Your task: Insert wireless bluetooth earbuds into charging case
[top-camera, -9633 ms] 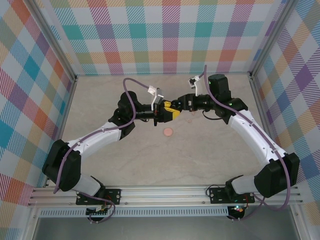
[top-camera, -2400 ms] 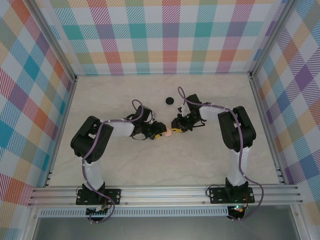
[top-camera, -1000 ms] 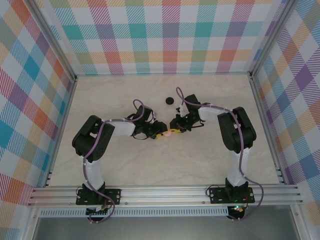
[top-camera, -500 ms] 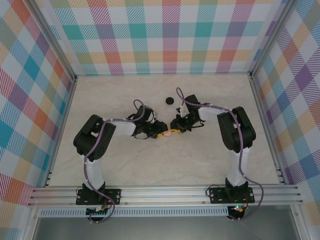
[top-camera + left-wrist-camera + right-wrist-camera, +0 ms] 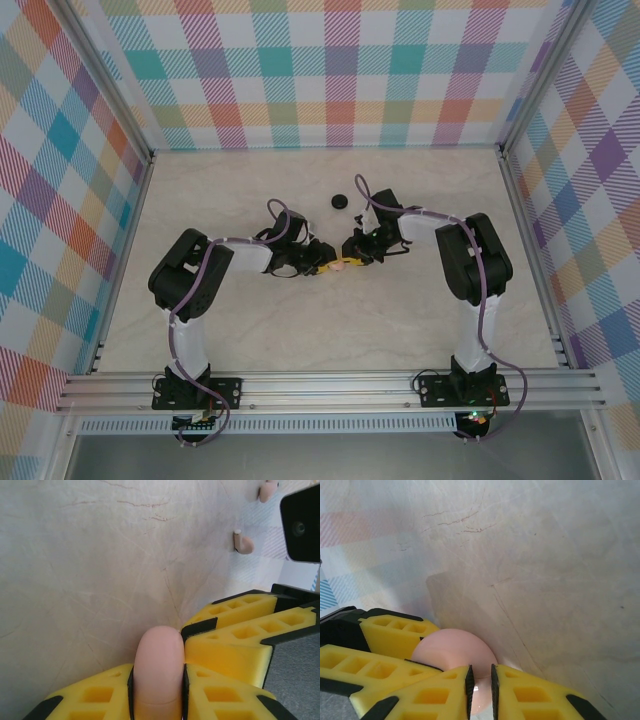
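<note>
Item: pink case (image 5: 339,265), mid-worktop (image 5: 250,330), clamped edge-on between my left fingers (image 5: 95,697); right fingers (image 5: 435,697) nearly closed, only touching its seam from the opposite side; I see pale pink earbuds (image 5: 244,543) lying loose just beyond; black case (image 5: 340,201) further back.

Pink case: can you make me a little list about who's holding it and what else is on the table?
Thing: pink case, round
Held by: left gripper clamped across it, right gripper only touching it with its fingertips
Where: at the middle of the table, between the two arms
Loose nearby: two pink earbuds lying on the table
Farther back: black round case
</note>
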### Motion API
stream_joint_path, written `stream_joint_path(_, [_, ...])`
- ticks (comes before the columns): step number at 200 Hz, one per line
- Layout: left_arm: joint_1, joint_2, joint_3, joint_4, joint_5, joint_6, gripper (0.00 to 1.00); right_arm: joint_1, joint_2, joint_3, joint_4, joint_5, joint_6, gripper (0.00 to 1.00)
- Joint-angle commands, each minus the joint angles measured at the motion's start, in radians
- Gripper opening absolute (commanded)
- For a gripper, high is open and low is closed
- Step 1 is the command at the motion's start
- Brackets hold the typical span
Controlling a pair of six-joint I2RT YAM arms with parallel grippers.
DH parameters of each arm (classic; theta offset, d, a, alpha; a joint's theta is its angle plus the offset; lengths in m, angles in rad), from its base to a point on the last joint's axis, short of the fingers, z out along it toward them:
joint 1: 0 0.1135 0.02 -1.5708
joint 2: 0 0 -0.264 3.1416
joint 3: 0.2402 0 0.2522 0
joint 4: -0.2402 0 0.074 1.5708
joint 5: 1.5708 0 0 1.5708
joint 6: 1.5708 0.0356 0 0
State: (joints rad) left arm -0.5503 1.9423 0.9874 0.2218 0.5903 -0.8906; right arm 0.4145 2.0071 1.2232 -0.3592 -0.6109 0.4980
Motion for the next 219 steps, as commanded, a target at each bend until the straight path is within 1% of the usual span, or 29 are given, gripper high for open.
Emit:
stream_joint_path(1, [-0.036, 0.019, -0.026, 0.035, -0.030, -0.028, 0.24, 0.015, -0.035, -0.038, 0.049, -0.020, 0.029, 0.23])
stream_joint_path(15, [-0.033, 0.010, -0.026, 0.043, -0.033, -0.025, 0.24, 0.006, -0.066, -0.056, 0.065, -0.014, 0.040, 0.26])
stream_joint_path(48, [-0.028, -0.021, -0.014, 0.030, -0.042, 0.002, 0.22, -0.043, -0.141, -0.105, 0.105, -0.012, 0.050, 0.29])
stream_joint_path(86, [-0.003, -0.075, 0.014, 0.028, -0.009, 0.061, 0.22, -0.116, -0.251, -0.148, 0.128, -0.070, 0.022, 0.31])
stream_joint_path(125, [0.025, -0.156, 0.072, 0.011, 0.054, 0.165, 0.22, -0.192, -0.396, -0.169, 0.139, -0.167, -0.042, 0.37])
stream_joint_path(145, [0.036, -0.203, 0.109, -0.007, 0.073, 0.227, 0.22, -0.208, -0.469, -0.148, 0.099, -0.180, -0.097, 0.41])
stream_joint_path(178, [0.052, -0.286, 0.174, -0.036, 0.122, 0.316, 0.23, -0.217, -0.573, -0.096, 0.067, -0.257, -0.161, 0.45])
stream_joint_path(219, [0.063, -0.363, 0.269, -0.094, 0.223, 0.412, 0.24, -0.216, -0.632, 0.010, -0.033, -0.353, -0.245, 0.50])
